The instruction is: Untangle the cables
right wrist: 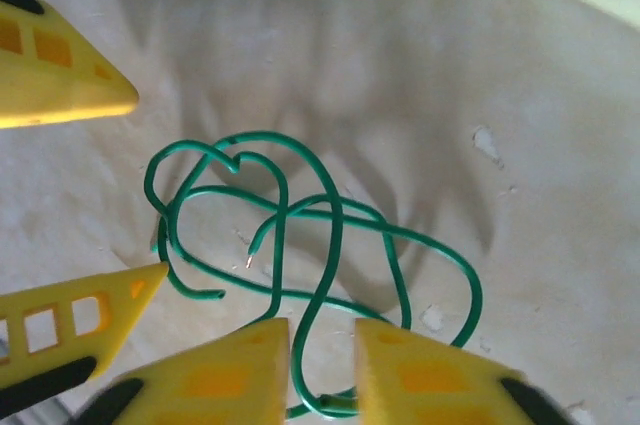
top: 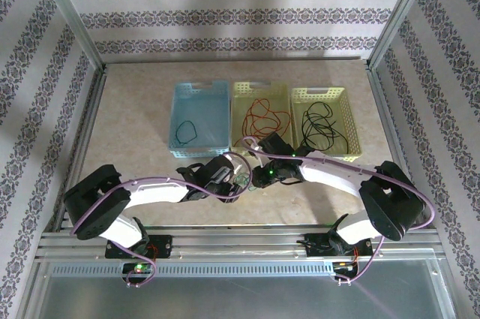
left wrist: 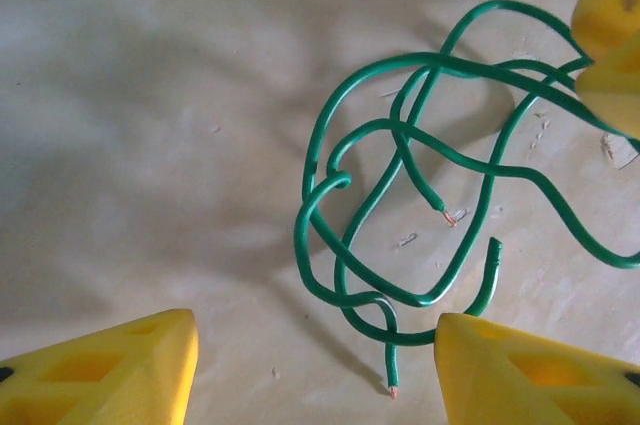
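Note:
A tangle of green cables [left wrist: 340, 182] lies on the beige table between the two grippers, with bare copper tips showing at a few ends. My left gripper [left wrist: 315, 340] is open wide, its yellow fingers on either side of the tangle's near end without touching it. My right gripper [right wrist: 322, 340] is open by a narrow gap, and a loop of the green cable [right wrist: 338, 235] runs between its fingers. In the top view the two grippers [top: 241, 180] [top: 259, 178] meet in front of the baskets. A red cable [top: 262, 118] and a black cable [top: 319, 125] lie in separate baskets.
Three baskets stand in a row behind the grippers: blue [top: 196, 90] holding a dark cable [top: 184, 131], pale green [top: 259, 88] and yellow [top: 319, 94]. Metal frame rails edge the table. The right gripper's fingers [left wrist: 612, 40] show at the left wrist view's upper right.

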You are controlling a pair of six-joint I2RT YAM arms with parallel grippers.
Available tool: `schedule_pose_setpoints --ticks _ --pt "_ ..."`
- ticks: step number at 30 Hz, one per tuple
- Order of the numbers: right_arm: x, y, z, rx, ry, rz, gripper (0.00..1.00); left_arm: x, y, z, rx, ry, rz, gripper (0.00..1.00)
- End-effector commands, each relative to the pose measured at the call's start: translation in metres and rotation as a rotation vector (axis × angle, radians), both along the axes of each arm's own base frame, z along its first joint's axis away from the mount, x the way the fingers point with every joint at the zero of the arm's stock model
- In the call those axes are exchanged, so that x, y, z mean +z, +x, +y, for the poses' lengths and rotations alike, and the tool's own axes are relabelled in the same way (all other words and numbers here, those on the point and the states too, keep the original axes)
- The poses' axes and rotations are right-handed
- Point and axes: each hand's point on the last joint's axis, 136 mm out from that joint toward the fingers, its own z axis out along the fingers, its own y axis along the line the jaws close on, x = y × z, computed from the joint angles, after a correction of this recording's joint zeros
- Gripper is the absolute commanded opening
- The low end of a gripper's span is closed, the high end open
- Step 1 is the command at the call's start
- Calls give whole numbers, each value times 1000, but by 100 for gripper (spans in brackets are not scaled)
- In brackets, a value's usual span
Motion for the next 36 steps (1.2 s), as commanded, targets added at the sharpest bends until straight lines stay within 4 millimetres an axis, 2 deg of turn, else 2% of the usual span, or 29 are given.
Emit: schedule_pose_setpoints --ticks 1,2,4,9,13,17,23,26,31,34,36 --pt "-4 -1 -9 -26 -31 -29 5 14 10 -20 -6 -64 -46 62" --pt "-3 0 -11 -36 -30 -37 0 14 11 -22 -7 -71 -47 60" --pt "0 2 -14 -51 -24 -51 0 15 13 -25 -2 -87 -55 53" --pt "9 2 -17 -63 17 -76 0 13 17 -34 -5 -116 -56 19" --pt "17 3 -23 -85 33 -104 0 11 20 -38 1 -118 -55 0" --pt "26 12 -41 -176 47 -155 0 12 22 -31 29 -109 -68 0" --pt "39 29 -78 -377 108 -209 0 13 16 -24 43 -123 -66 0" --pt "42 26 -79 -373 166 -194 0 18 13 -26 23 -152 -67 0" --pt "39 11 -60 -256 210 -135 0 36 5 -47 -77 -233 -54 25" --pt "41 8 -49 -202 221 -136 0 41 7 -56 -104 -243 -53 44" --pt "42 4 -41 -163 225 -131 0 42 11 -60 -111 -245 -62 50"
